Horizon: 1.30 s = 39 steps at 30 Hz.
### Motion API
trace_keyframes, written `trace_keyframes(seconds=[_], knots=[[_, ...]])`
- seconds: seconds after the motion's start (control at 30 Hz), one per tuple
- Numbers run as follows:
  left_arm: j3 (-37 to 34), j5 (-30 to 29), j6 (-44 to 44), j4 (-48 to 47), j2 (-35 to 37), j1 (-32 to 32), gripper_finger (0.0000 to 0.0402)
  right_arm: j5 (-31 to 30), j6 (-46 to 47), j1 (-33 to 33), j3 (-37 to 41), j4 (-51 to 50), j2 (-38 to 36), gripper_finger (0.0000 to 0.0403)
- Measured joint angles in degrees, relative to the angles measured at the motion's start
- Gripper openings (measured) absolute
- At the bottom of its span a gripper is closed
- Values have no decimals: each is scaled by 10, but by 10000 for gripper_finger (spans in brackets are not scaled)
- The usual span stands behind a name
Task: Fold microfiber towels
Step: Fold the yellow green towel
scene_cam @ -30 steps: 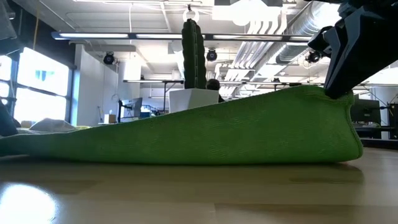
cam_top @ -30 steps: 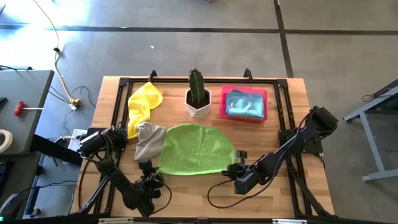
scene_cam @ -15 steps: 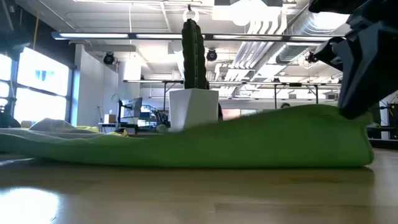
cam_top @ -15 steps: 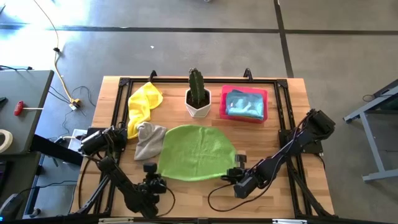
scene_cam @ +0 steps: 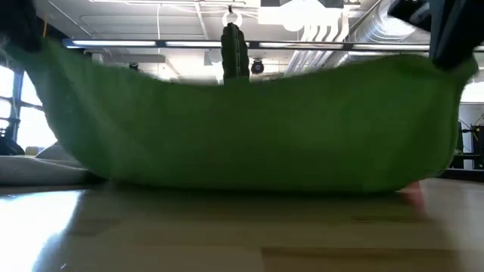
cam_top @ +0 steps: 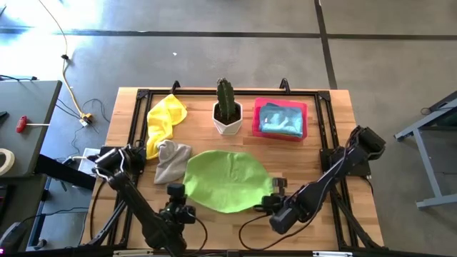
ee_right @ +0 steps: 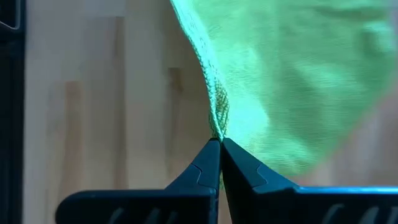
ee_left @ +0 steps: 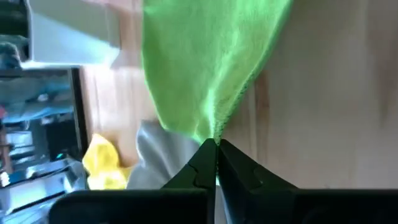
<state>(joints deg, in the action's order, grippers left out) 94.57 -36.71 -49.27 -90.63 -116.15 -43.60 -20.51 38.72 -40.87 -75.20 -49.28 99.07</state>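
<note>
So we've got the lime green towel [cam_top: 223,180] in the lower centre of the high view, pinched at both near corners; our left gripper [ee_left: 216,147] has its fingers closed tight on one corner, and our right gripper [ee_right: 219,144] is clamped on the other; in the low view the cloth hangs as a wide sagging sheet across the frame, bottom edge on the worktop [cam_top: 321,107]. The grey towel [cam_top: 170,160] and yellow towel [cam_top: 163,118] lie crumpled at upper left, touching each other; cactus pot [cam_top: 228,116] and pink tray [cam_top: 280,131] sit along the top.
</note>
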Motion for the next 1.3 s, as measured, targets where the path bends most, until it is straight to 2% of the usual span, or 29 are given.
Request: trace_keyframes(seconds=[0.13,0.3,0.47,0.73,1.0,1.17,1.3], knots=[[24,-12,38,9,34,6,0,-38,26,-10,-83,-141,0,0],[31,-64,59,18,90,15,0,-87,56,-20,-177,-291,0,0],[28,-105,85,7,150,43,0,-114,74,-8,-221,-408,0,0],[28,-176,216,6,222,151,0,-145,-66,68,-215,-407,-20,0],[27,-193,274,7,258,254,0,-195,-142,148,-215,-408,-69,0],[27,-231,285,9,264,285,0,-216,-147,186,-215,-408,-122,0],[27,-196,245,9,265,294,0,-182,-84,203,-215,-409,-139,0]])
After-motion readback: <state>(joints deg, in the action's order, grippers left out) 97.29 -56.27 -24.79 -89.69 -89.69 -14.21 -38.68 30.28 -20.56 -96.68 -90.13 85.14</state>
